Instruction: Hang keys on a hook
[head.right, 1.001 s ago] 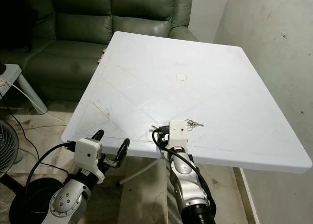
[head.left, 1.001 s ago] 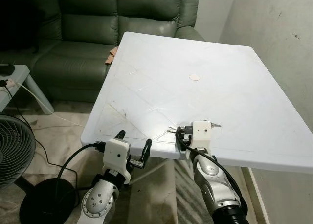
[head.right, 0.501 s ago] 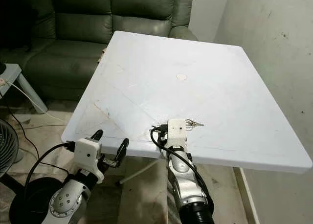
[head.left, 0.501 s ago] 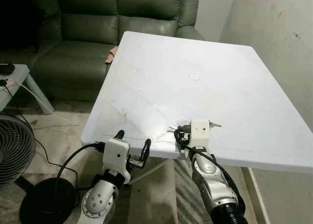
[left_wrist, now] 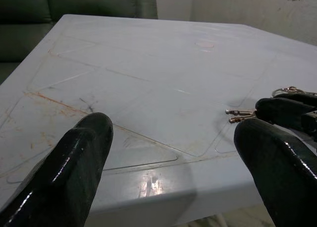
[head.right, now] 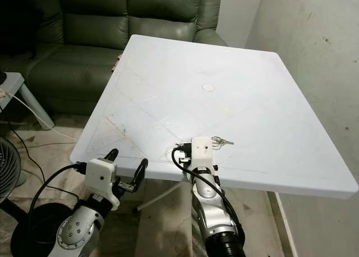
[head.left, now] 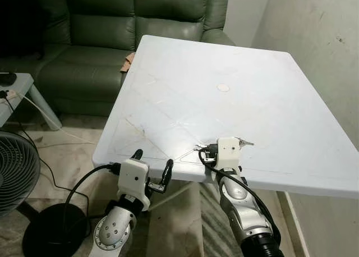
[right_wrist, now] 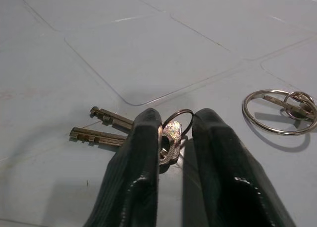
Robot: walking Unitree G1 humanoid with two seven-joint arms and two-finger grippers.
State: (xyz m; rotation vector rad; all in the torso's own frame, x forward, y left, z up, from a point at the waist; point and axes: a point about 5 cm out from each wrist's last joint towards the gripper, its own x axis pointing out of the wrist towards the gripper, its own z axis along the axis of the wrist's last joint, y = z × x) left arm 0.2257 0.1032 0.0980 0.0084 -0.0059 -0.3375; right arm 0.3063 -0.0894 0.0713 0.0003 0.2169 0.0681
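Because the right gripper (right_wrist: 171, 138) doesn't yet pinch the keys' (right_wrist: 124, 129) thin bows between its 2 partly open fingers, lifting would leave them on the table (head.left: 185, 83); the left gripper (head.left: 152, 168) hangs spread apart.

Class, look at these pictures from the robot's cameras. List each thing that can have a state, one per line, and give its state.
keys: lying flat on the table, heads between the right gripper's fingers
key ring: lying flat, beside the fingers, not gripped
right gripper: partly open around the keys, low on the table
left gripper: open, holding nothing, in front of the table's near edge
table: upright
fan: standing on the floor
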